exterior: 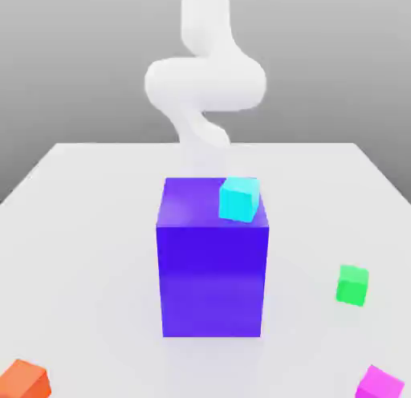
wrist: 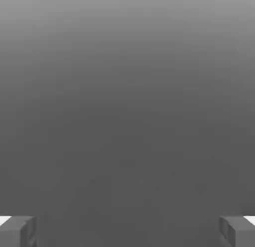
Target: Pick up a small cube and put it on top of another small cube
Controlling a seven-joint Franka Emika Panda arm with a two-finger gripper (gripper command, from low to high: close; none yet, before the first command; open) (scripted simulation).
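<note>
Fingers (wrist: 127,231) spread wide, gripping nothing, ready for pick. Cyan cube (exterior: 238,200) sits atop tall purple block (exterior: 212,260); green cube (exterior: 352,285) loose on desk (exterior: 88,228).

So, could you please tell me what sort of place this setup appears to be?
It looks like a simulated tabletop test scene: a plain white table against a flat grey backdrop, a white robot arm, a large blue block, and small coloured cubes such as the cyan cube and green cube.
</note>
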